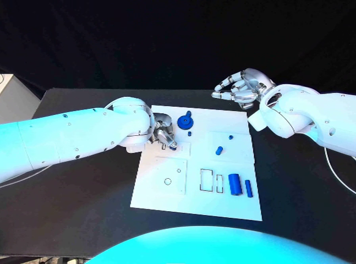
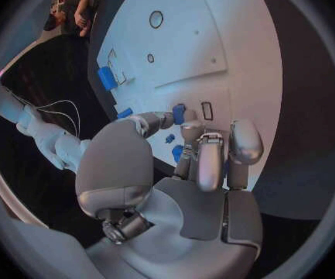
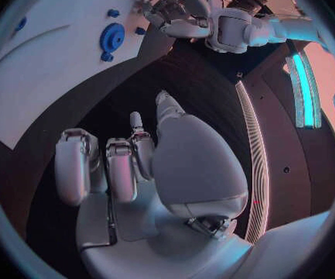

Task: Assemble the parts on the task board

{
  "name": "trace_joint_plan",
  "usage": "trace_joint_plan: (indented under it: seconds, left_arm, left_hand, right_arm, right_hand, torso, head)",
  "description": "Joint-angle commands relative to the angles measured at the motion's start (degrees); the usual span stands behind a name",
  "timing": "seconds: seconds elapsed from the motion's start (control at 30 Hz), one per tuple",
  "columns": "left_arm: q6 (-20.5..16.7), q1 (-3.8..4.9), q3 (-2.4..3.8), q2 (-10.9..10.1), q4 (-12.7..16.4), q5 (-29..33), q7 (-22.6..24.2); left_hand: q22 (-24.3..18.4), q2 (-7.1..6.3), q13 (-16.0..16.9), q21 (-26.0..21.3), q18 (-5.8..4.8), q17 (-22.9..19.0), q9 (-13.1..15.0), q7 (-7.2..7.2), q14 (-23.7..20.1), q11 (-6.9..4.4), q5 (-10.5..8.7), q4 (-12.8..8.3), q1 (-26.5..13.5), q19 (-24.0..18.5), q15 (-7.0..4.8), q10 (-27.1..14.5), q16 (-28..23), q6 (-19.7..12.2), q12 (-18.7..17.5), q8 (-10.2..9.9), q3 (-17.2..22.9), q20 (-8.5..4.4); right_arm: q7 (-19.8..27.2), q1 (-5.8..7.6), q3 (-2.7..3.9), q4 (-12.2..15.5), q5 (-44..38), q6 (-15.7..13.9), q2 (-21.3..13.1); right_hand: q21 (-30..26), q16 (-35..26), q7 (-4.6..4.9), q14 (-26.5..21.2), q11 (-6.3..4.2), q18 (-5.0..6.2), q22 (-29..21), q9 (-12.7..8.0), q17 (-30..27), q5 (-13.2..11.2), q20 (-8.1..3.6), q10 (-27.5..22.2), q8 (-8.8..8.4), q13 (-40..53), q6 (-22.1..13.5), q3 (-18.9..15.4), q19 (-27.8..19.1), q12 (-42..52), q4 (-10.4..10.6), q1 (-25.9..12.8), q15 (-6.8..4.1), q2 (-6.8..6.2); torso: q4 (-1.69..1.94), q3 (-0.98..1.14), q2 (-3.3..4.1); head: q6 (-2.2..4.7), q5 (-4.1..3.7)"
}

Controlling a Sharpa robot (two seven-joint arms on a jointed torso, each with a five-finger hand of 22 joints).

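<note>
White task board (image 1: 225, 206) is lying on a black table (image 1: 82, 214), showing thin black outlines of rectangles and circles. Blue parts: a gear (image 1: 185, 121), a cylinder (image 1: 234, 184), a thin bar (image 1: 248, 188), a small peg (image 1: 219, 149). Arms are showing white, left hand (image 1: 163, 136) and right hand (image 1: 237, 88) silver.

The head camera looks steeply down from above onto the desk (image 1: 82, 220), the task board (image 1: 197, 165) central. The left wrist camera sits close behind the left robot hand (image 2: 202, 161), facing along the board (shared with the head view). The right wrist camera, behind the right robot hand (image 3: 129, 167), faces across the desk toward the board's corner.
</note>
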Motion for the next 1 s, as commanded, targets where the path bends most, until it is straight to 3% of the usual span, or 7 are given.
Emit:
trace_joint_plan:
  seconds: [0.03, 0.7, 1.0]
  left_arm:
    - [2.68, -0.13, -0.18, 0.40, -0.13, 0.86, 0.00]
    - [2.16, -0.12, -0.32, 1.02, -0.89, 0.91, -0.07]
    - [1.56, -0.12, -0.31, 1.13, -0.97, 0.86, 0.00]
  left_hand:
    - [0.37, 0.59, 0.46, 0.44, -0.44, 5.25, -0.11, -0.21, 3.50, -0.01, 0.20, -12.01, -0.34, 0.51, -0.41, 0.59, 0.34, 0.52, 0.51, 0.40, 11.62, -0.02]
    - [1.87, 1.67, 2.28, 1.07, -0.77, 6.30, 0.19, -0.86, 3.82, -0.56, 0.15, -11.69, -1.81, 1.61, -0.81, 2.50, 1.01, 1.44, 1.94, 0.53, 11.22, -0.13]
    - [3.45, 2.39, 4.61, 1.72, -1.12, 8.51, 0.62, -1.96, 4.38, -1.48, 0.24, -11.39, -3.83, 2.91, -1.53, 4.99, 2.26, 3.47, 3.55, 1.18, 11.19, -0.59]
  right_arm:
    - [0.26, -0.03, 0.01, 0.02, -0.17, 0.36, 0.05]
    - [0.59, -0.04, 0.01, 0.14, -0.16, 0.26, 0.03]
    - [0.60, -0.05, 0.01, 0.13, -0.16, 0.24, -0.05]
  right_hand:
    - [-0.30, -0.19, -0.13, 5.10, 0.03, 0.30, 7.66, 0.06, 12.07, 0.35, 0.35, -0.31, 0.04, 6.09, -0.46, 0.28, 0.16, -0.20, 0.06, -0.43, 0.26, -0.09]
    - [-0.32, -0.19, -0.14, 5.11, 0.02, 0.30, 7.65, 0.08, 12.09, 0.37, 0.34, -0.27, 0.05, 6.09, -0.50, 0.31, 0.17, -0.18, 0.04, -0.45, 0.25, -0.09]
    - [-0.32, -0.19, -0.14, 5.11, 0.02, 0.30, 7.65, 0.08, 12.09, 0.37, 0.34, -0.27, 0.05, 6.09, -0.50, 0.31, 0.17, -0.18, 0.04, -0.45, 0.25, -0.09]
  torso:
    - [-0.02, 0.03, 0.05]
    - [0.02, 0.02, -0.06]
    - [0.00, 0.02, -0.02]
  head:
    - [0.00, -0.04]
    - [0.00, -0.14]
    - [0.00, -0.17]
